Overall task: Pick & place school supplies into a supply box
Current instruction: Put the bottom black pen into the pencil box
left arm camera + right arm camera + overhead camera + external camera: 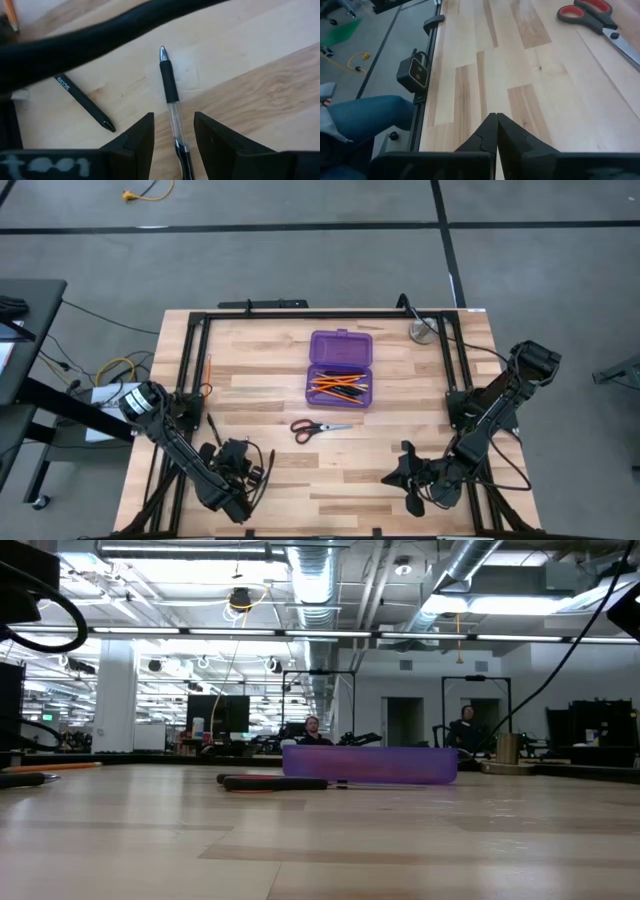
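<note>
Straddling a light, slick pen [172, 107] with jaws apart, the left gripper [173, 136] is likely needing a mid-barrel pinch.

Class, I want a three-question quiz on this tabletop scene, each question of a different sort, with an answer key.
1. True or false: the scissors lie inside the purple supply box.
2. Multiple choice: what lies between the fingers of the left gripper? A) a pencil B) a clear pen with a black grip C) scissors
3. Short answer: how do the fingers of the right gripper stand?

Key
1. False: they lie on the table, beside the box, nearer the arms.
2. B, the pen.
3. Shut, with nothing between them.
</note>
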{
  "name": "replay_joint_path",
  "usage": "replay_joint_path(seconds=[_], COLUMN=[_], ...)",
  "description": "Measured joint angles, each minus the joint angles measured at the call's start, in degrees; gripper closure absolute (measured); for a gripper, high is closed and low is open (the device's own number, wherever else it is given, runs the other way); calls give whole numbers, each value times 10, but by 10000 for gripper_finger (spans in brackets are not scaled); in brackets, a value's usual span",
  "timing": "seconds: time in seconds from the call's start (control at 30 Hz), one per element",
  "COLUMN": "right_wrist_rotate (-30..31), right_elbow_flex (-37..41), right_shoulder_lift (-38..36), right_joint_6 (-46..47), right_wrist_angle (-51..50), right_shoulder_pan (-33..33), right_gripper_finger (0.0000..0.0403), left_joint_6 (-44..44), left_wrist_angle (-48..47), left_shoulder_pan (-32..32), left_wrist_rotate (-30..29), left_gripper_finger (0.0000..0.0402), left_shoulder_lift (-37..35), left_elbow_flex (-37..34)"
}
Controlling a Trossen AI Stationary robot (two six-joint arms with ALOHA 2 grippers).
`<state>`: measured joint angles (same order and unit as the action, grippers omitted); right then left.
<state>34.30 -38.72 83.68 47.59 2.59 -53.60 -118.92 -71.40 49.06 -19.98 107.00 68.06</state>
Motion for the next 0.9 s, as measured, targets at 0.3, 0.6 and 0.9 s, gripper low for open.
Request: replay_joint_path(seconds=[0.3,0.6,0.9], right_wrist_rotate=[-1,0,0], right_elbow_flex=[0,0,0], right_shoulder_lift=[0,0,0], right_joint_6=[0,0,0], right_wrist_angle=[-2,-5,-4], right_shoulder_pan=[-11,-19,-19], right_gripper_finger=[403,403,403], left_joint_6=[10,-4,16], left_wrist_angle=[25,93,164], left_shoulder_pan=[-12,-12,-19], left_wrist_rotate=[6,25,27], left_gripper_finger=[274,274,274], left_shoulder_lift=[0,-1,-4], left_elbow_flex=[-5,-60,-90])
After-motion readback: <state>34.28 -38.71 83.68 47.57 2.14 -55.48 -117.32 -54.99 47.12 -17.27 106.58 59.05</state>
